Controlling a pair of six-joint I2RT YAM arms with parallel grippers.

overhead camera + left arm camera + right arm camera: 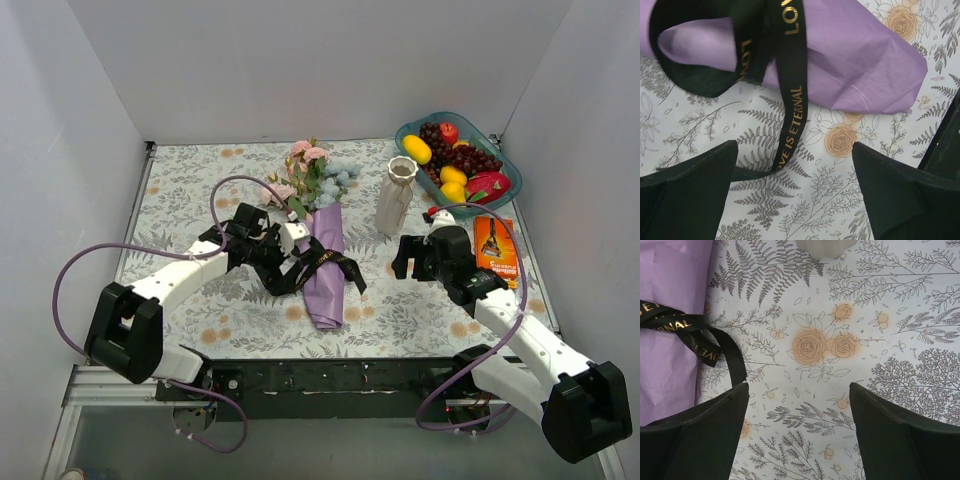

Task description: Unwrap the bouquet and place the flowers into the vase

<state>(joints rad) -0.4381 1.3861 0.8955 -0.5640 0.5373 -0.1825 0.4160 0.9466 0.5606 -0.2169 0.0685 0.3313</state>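
The bouquet [325, 262] lies on the floral tablecloth, its lilac wrapping paper [850, 55] pointing toward me and the flowers [308, 176] at the far end. A black ribbon [789, 107] with gold lettering is looped around it. My left gripper [284, 274] [795, 145] stands open just left of the wrap, and one ribbon tail runs down to its left finger [695, 190]. The white ribbed vase [396, 195] stands upright to the right of the bouquet. My right gripper [412, 268] [799, 385] is open over bare cloth below the vase. Another ribbon tail [715, 347] ends beside its left finger.
A teal bowl [508, 168] of colourful fruit sits at the far right corner. An orange packet [495, 246] lies flat below it, right of my right wrist. White walls enclose the table on three sides.
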